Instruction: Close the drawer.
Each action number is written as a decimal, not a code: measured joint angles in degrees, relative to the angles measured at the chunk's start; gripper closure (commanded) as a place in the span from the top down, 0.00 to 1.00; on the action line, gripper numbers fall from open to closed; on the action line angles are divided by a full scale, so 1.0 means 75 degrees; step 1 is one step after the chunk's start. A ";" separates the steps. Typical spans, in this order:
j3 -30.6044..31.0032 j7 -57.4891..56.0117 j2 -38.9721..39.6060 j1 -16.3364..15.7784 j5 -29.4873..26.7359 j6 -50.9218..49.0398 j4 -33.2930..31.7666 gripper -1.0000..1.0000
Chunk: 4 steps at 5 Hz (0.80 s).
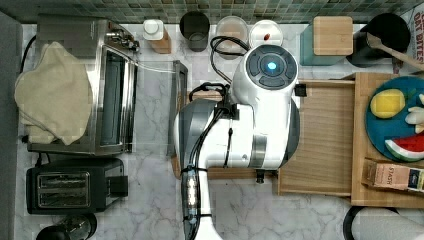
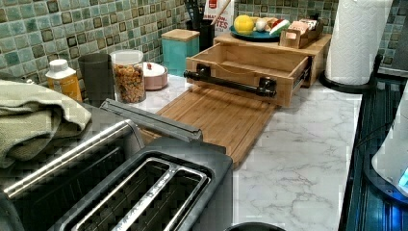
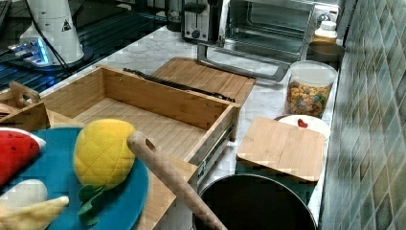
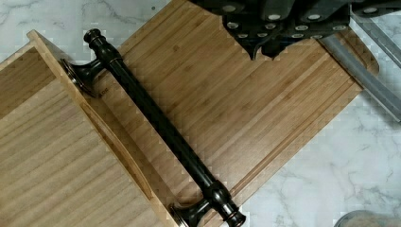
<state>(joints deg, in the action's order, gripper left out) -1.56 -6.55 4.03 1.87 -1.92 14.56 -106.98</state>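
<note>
Jaws at the edge of the wrist view as a dark, screw-studded block above the cutting board point(image 4: 227, 90); spread or pressed together, cannot tell. White arm point(image 1: 260, 115) over the middle of the top view.

Readable writing: "OAT BITES" on a carton point(image 1: 417, 25) at the top view's right edge, "STASH" on a small brown box point(image 1: 395, 175) atop the wooden stand point(image 2: 317, 48).

Drawer point(image 4: 47, 156) of pale grained wood, shallow, thin-walled, pulled well out of the stand and hanging over the near end of the cutting board. Across its front, a dark round metal bar handle point(image 4: 156, 123) on 2 flared mounts. Cutting board darker, striped bamboo, grooved near the edge, lying flat on the white marbled desk point(image 2: 308, 159).

On the stand, a blue plate point(image 1: 380, 135) with a quilted yellow toy fruit point(image 3: 103, 151) and a watermelon slice point(image 1: 407, 147). Along the green mosaic wall, a teal canister point(image 2: 179, 48) with a square wooden lid and a clear jar of cereal point(image 2: 127, 77). Beyond the board, a steel toaster oven point(image 1: 100, 85) with its door down, a beige cloth point(image 1: 50, 95) on top, and a black 2-slot toaster point(image 1: 65, 185).
</note>
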 measured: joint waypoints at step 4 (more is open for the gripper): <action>0.0012 -0.1790 0.0128 0.0011 0.0000 0.1298 -0.0664 0.00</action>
<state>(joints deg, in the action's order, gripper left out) -1.46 -19.98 4.98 1.95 -1.93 24.30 -111.96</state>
